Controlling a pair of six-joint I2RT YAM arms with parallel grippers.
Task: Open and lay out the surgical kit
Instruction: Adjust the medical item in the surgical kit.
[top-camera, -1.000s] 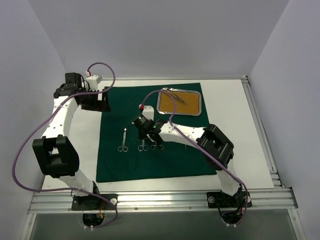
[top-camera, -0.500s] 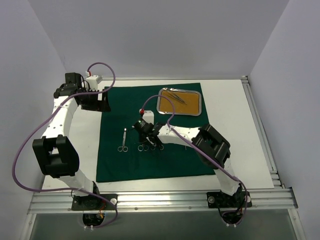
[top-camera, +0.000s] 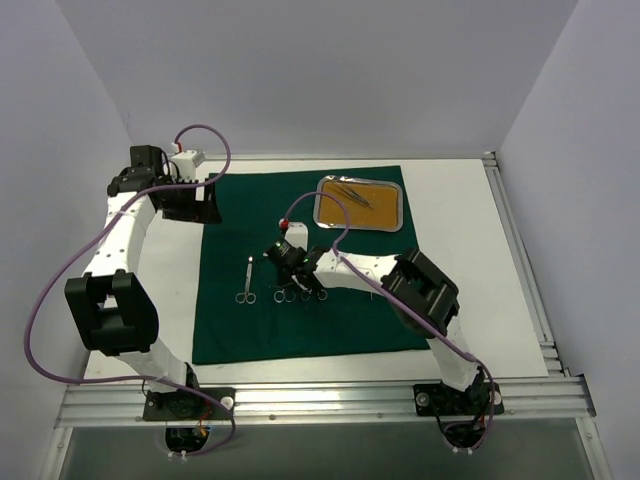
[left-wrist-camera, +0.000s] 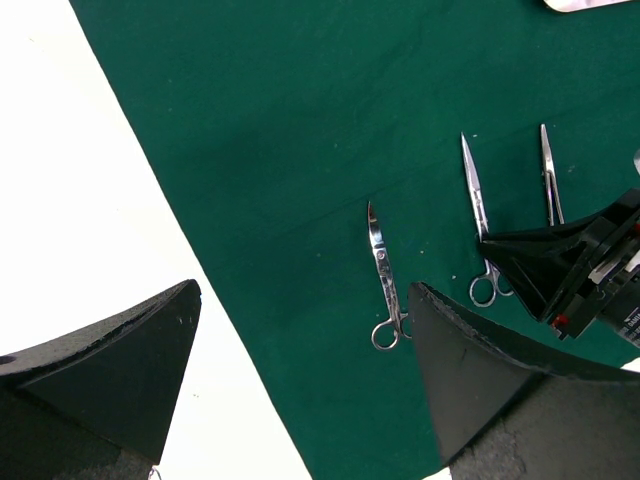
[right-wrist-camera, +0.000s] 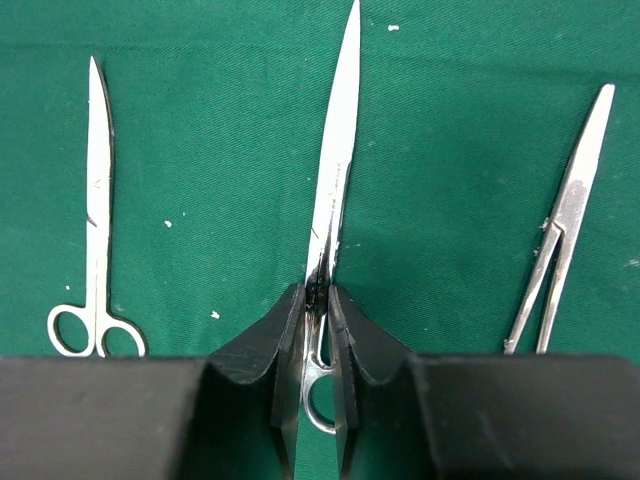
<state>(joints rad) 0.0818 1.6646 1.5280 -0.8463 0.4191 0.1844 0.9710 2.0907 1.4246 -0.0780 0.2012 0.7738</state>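
Observation:
The dark green drape (top-camera: 330, 325) lies spread flat on the table. The steel tray (top-camera: 318, 205) with tan liner sits on its far right part and still holds slim instruments (top-camera: 355, 194). My right gripper (right-wrist-camera: 318, 292) is shut on silver scissors (right-wrist-camera: 337, 150) near their pivot, low over the drape's middle (top-camera: 287, 272). Another pair of scissors (right-wrist-camera: 97, 190) lies to their left and forceps (right-wrist-camera: 566, 225) to their right. My left gripper (left-wrist-camera: 300, 375) is open and empty above the drape's far left edge (top-camera: 195, 205).
White tabletop (top-camera: 450, 200) surrounds the drape. The left wrist view shows the leftmost scissors (left-wrist-camera: 383, 275) lying alone, with bare drape (left-wrist-camera: 250, 150) around them and the right gripper's black body (left-wrist-camera: 580, 265) beside the other instruments.
My right gripper has moved toward the near side and down with the scissors, to just over the drape between the two laid instruments. The left arm has not moved.

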